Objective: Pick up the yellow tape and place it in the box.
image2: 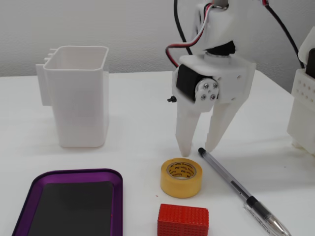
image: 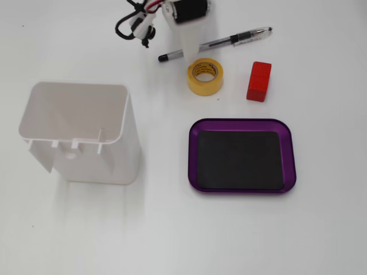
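Observation:
The yellow tape (image: 205, 76) lies flat on the white table; in a fixed view it sits near the front (image2: 181, 177). The purple box (image: 289, 154) with a black bottom lies empty below the tape, and at lower left in a fixed view (image2: 115, 196). My white gripper (image2: 198, 148) hangs just behind the tape, fingertips close above the table, jaws slightly apart and empty. In a fixed view only its lower part shows, at the top edge (image: 189, 48).
A tall white plastic container (image: 80, 132) stands at the left (image2: 81, 93). A pen (image: 218, 41) lies by the gripper's fingertips (image2: 236, 189). A red block (image: 258, 81) lies beside the tape (image2: 183, 220). A white robot part (image2: 302, 103) stands at the right edge.

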